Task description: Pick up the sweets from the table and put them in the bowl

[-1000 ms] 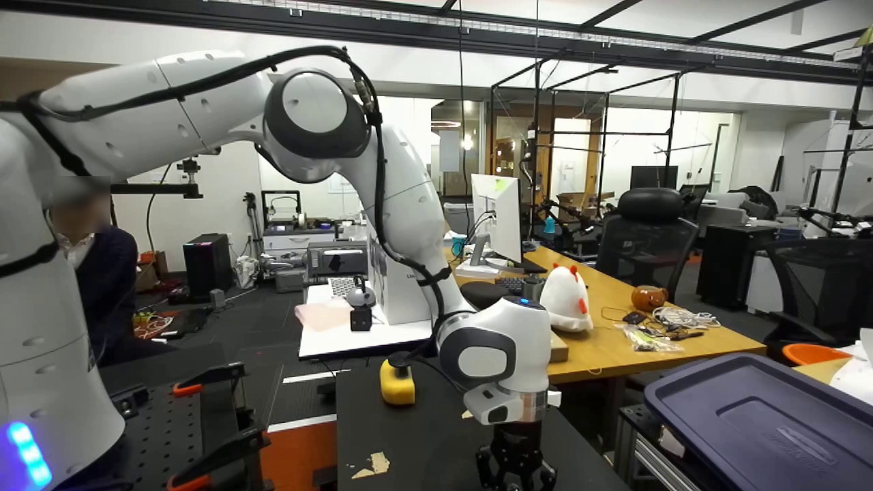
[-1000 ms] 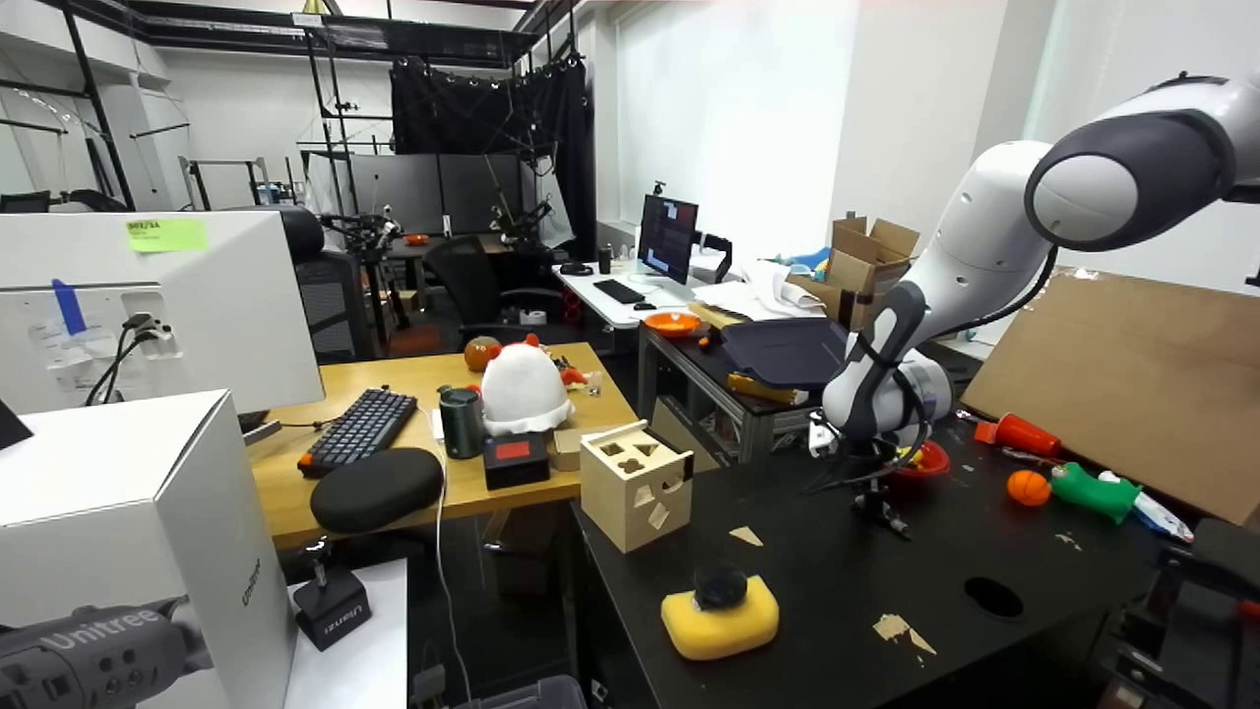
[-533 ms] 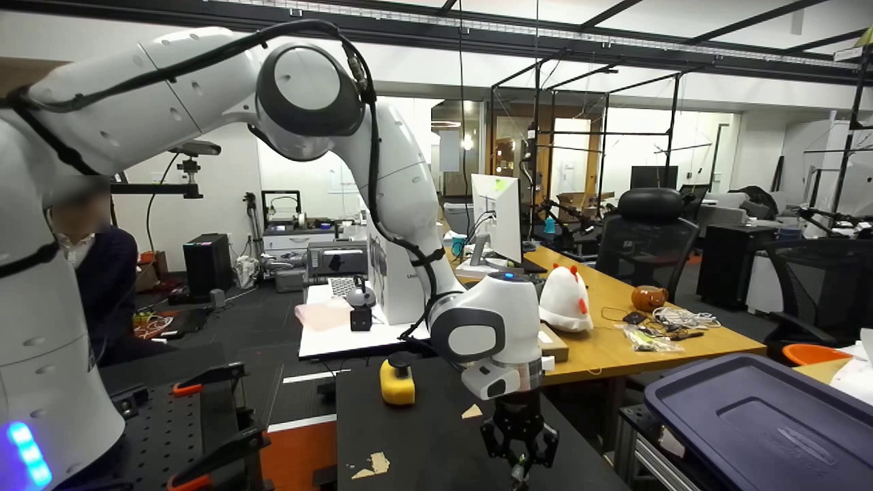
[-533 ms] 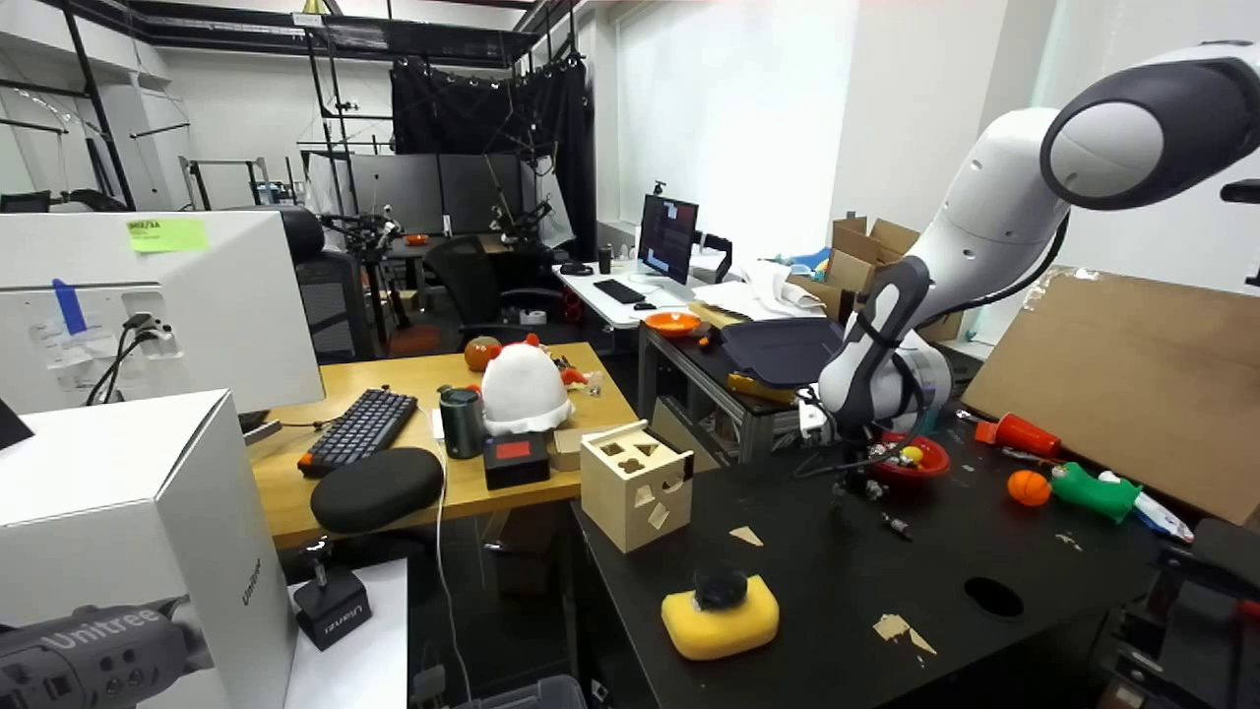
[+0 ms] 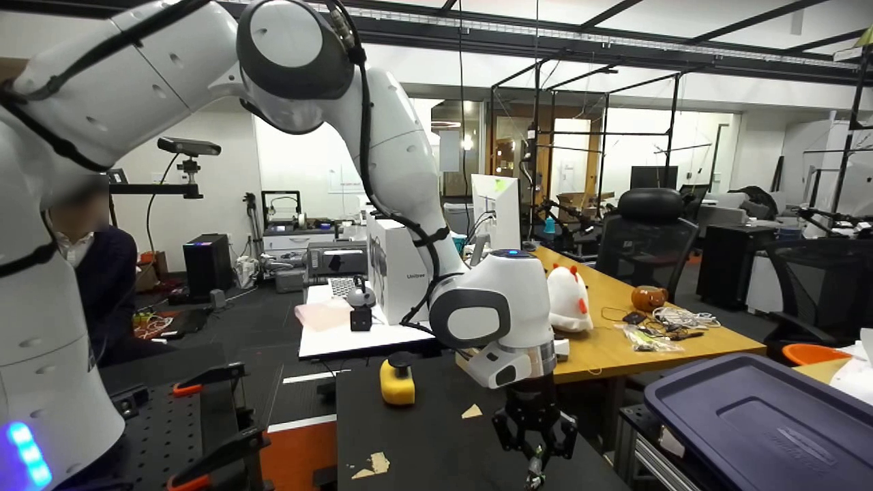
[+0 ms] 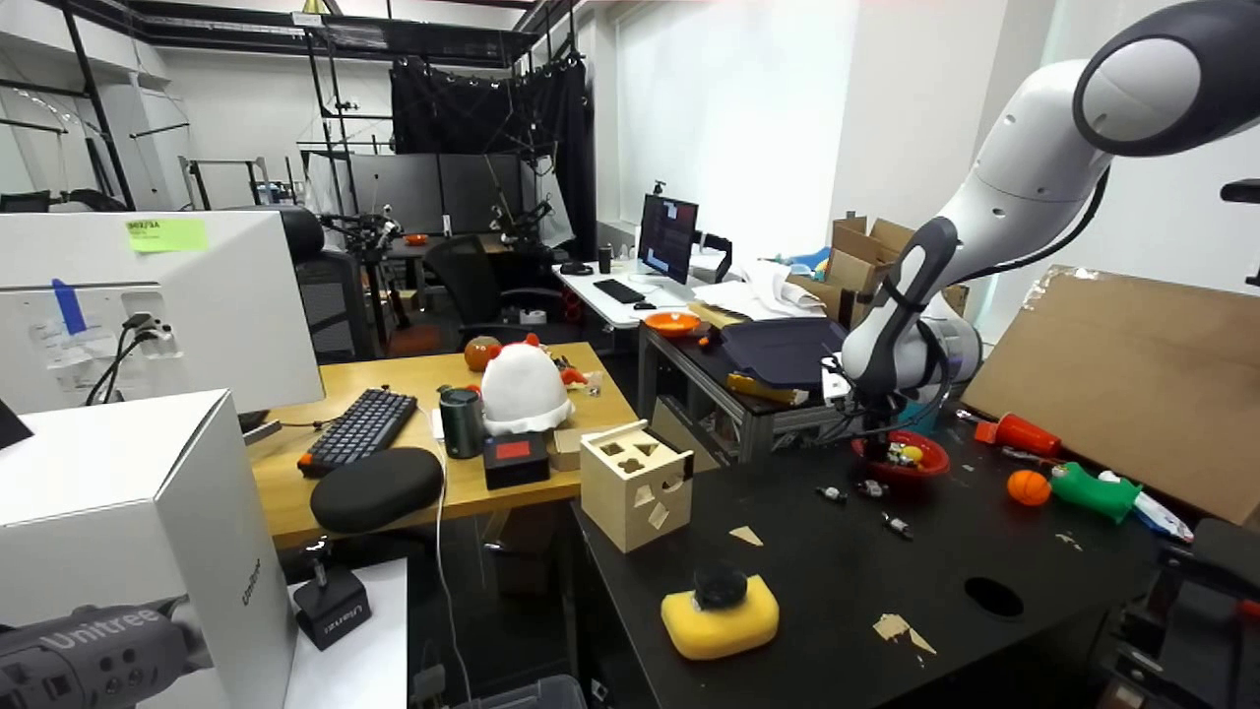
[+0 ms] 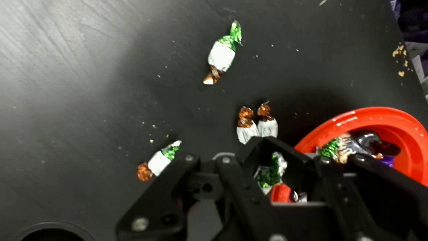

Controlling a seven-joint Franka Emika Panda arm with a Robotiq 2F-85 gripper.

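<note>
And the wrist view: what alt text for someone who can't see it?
Gripper shut on a sweet in green foil, blocking some of a red bowl. Other sweets with white middles lie scattered on the black table.

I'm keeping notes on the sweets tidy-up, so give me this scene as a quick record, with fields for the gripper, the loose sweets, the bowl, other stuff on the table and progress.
Gripper: closed on a wrapped sweet
Loose sweets: four in view on the black table; two apart, two close side by side
Bowl: red, on the table, green foil showing inside; partly hidden in the wrist view
Other items: wooden box with shaped holes, orange ball
Progress: unfinished
</note>
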